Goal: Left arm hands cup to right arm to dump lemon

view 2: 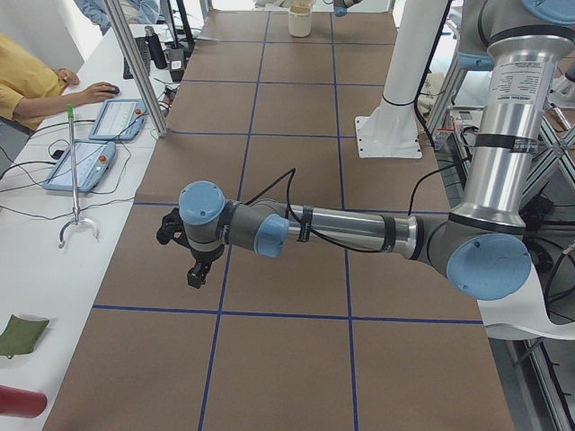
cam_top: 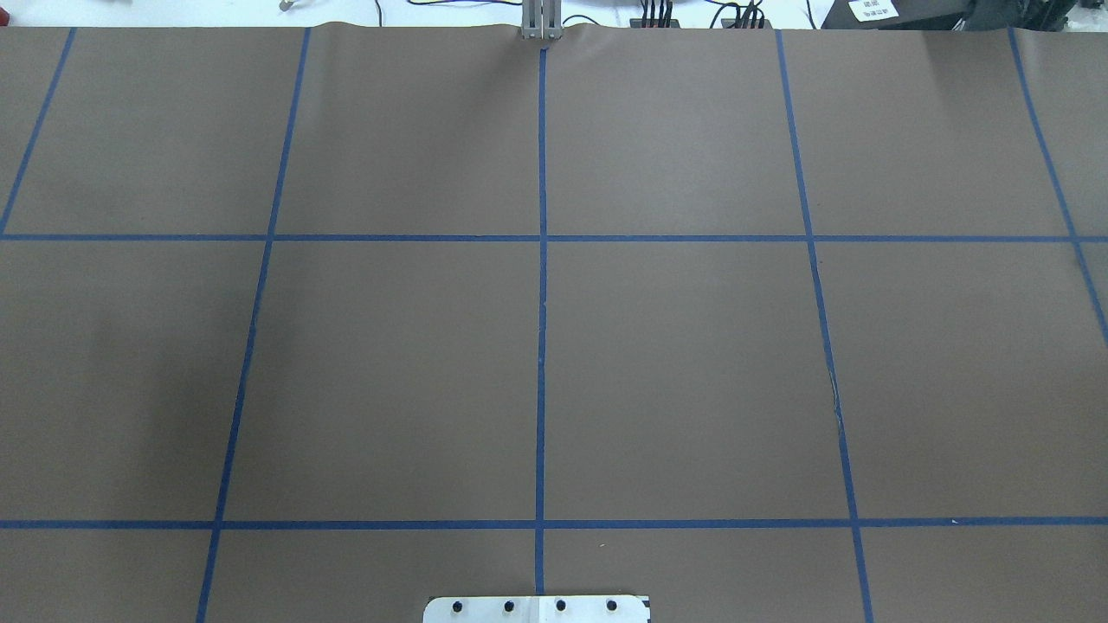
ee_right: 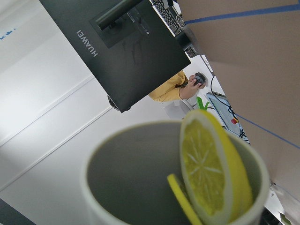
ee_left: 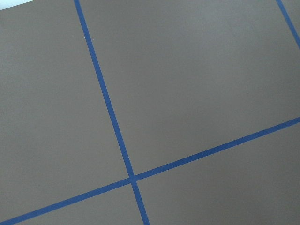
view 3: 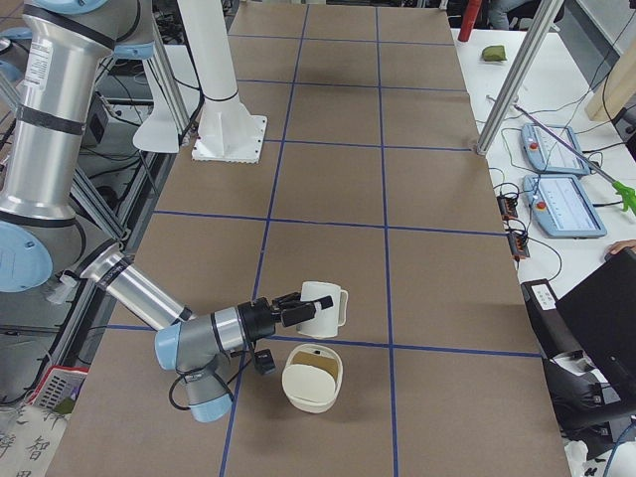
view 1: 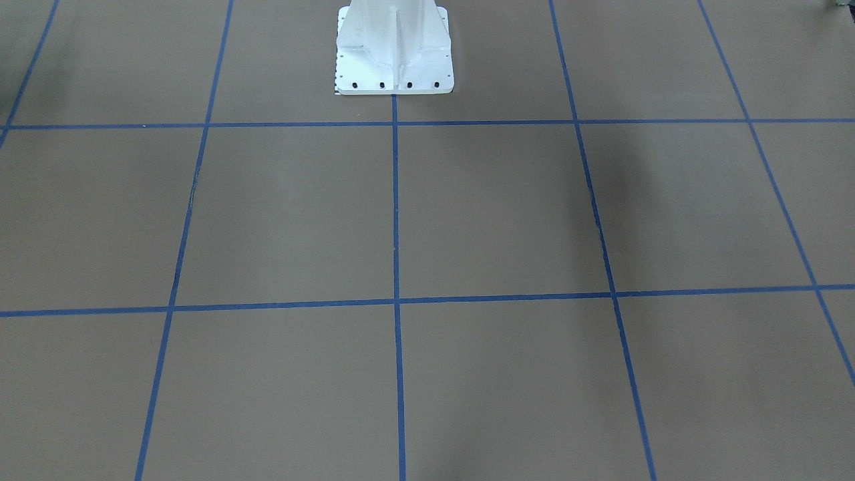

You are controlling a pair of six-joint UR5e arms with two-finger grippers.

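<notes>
Front-facing and overhead: only the desk (view 1: 494, 214) and blue tape (view 1: 395, 200), neither hand. From the left end, my left hand (view 2: 193, 269) hangs over the desk; I cannot tell its spread. From the right end, the cup (view 3: 328, 310) stands upright at my right hand (view 3: 306, 309), held in its grip, with a bowl (view 3: 311, 380) at its 6 o'clock, probably where I dump. Left wrist: tape only. Right wrist: a lemon slice (ee_right: 213, 168) leans inside the cup, not yet tipped out.
</notes>
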